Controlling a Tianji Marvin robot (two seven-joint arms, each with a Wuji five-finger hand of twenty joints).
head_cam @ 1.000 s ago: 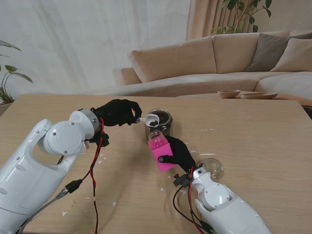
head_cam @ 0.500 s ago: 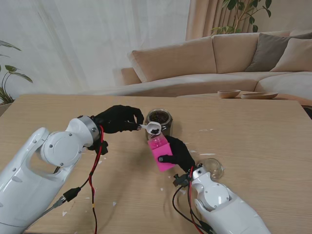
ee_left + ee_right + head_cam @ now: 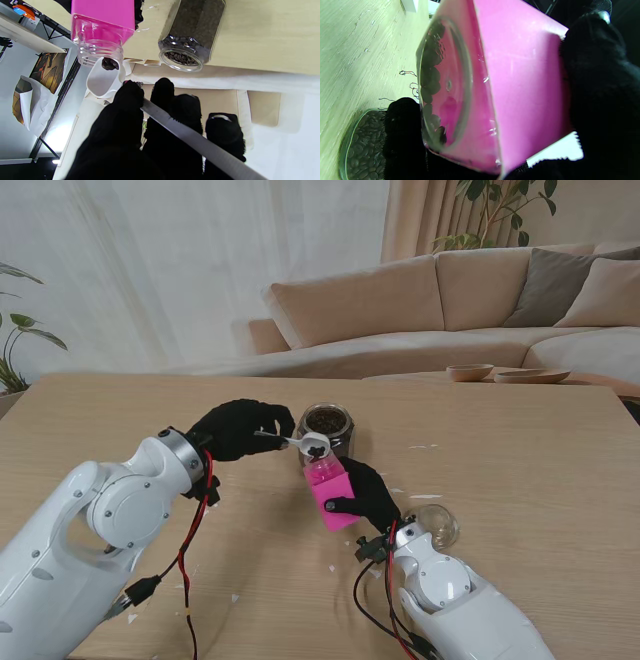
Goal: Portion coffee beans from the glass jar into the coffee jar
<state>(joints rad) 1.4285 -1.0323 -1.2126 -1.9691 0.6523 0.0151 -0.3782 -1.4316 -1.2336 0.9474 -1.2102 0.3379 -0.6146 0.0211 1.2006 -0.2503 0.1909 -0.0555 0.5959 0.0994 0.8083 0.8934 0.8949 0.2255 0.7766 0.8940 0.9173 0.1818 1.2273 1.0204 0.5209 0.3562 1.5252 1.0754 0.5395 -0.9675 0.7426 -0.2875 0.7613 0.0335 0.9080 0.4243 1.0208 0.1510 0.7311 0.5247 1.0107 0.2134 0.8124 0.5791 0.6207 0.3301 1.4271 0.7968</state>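
Observation:
The glass jar (image 3: 327, 427) of coffee beans stands open mid-table, also seen as the glass jar (image 3: 191, 32). My right hand (image 3: 371, 493) is shut on the pink-labelled coffee jar (image 3: 330, 494), held tilted with its clear mouth toward the glass jar. My left hand (image 3: 238, 428) is shut on a white spoon (image 3: 311, 444) by its metal handle. The spoon (image 3: 106, 78) is tipped at the mouth of the coffee jar (image 3: 100, 30), with beans at its lip. A few beans lie inside the coffee jar (image 3: 460, 100).
A clear lid or small glass dish (image 3: 438, 525) lies on the table beside my right forearm. Small white scraps dot the wood. A sofa (image 3: 420, 310) stands beyond the table's far edge.
My left hand carried the loaded spoon from over the glass jar toward me, to the coffee jar's mouth, and tipped it there. The right hand and coffee jar stayed put.

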